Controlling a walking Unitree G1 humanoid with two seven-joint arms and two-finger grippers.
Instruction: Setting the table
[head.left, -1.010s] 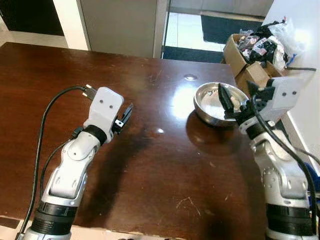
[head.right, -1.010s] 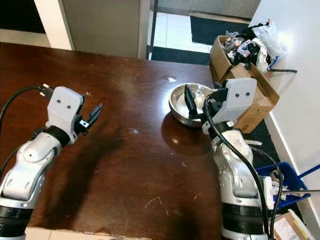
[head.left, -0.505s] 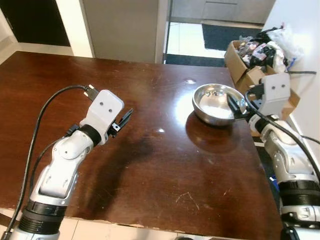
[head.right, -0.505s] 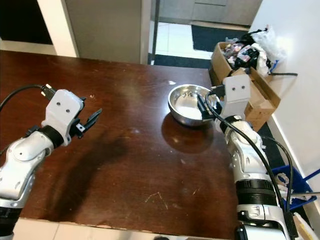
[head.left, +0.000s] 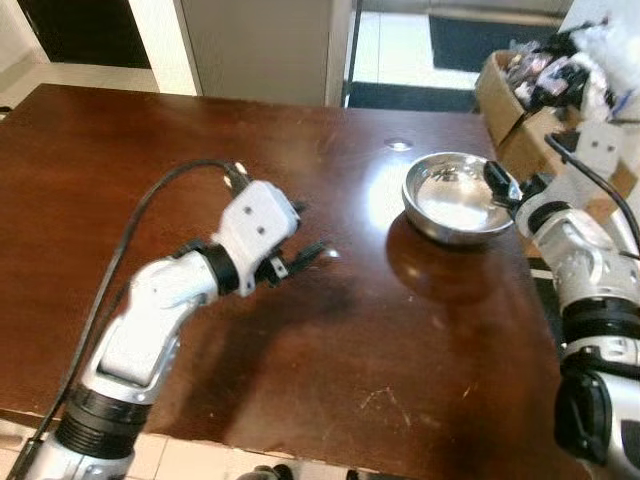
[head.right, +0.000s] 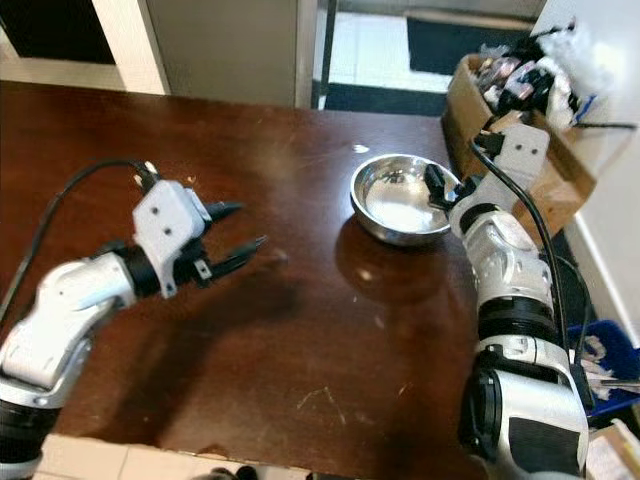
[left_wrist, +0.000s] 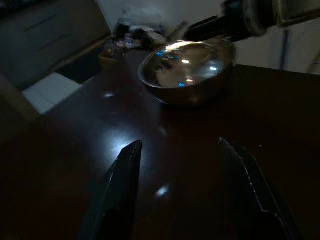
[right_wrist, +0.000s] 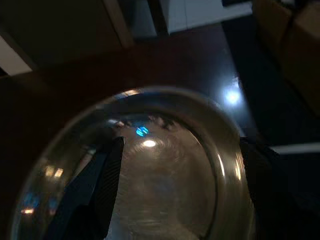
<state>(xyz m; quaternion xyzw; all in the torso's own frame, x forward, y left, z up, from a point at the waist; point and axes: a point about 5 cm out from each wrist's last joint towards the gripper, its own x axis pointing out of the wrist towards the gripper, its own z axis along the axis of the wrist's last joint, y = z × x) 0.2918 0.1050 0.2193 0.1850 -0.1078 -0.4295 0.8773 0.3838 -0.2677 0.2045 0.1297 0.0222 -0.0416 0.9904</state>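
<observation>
1. Right now I see the bowl upright on the table, near its edge on my right side.
2. My right gripper sits at the bowl's rim, fingers spread wide, one inside the bowl and one outside; nothing clamped.
3. My left gripper hovers over the table well left of the bowl, fingers apart, empty.

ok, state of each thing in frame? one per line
steel bowl: upright, empty, on the table near its right edge
right gripper: open, fingers straddling the bowl's right rim
left gripper: open, holding nothing, above the table
cardboard box: open, stuffed with clutter, on the floor
</observation>
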